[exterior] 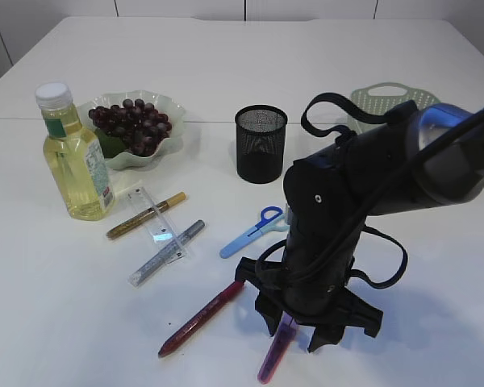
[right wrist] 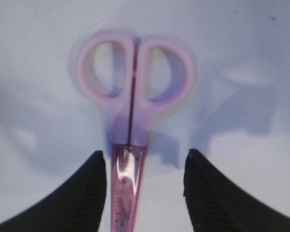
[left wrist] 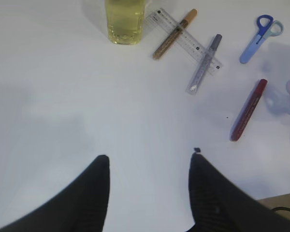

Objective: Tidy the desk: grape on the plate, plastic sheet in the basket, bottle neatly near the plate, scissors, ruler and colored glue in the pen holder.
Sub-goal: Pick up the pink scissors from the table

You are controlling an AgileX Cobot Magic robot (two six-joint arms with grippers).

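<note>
the purple scissors [right wrist: 131, 140] lie flat on the table, well in front of the pen holder [exterior: 260, 143], their long axis running straight between the spread fingers of the right gripper [right wrist: 145, 183], the handle loops pointing away from it. nothing is pinched yet. the left gripper [left wrist: 149, 193] is held spread and empty, farther off.

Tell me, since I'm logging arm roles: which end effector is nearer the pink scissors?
Right. The right end effector straddles the pink scissors; the left end effector hovers over bare table, away from them.
</note>
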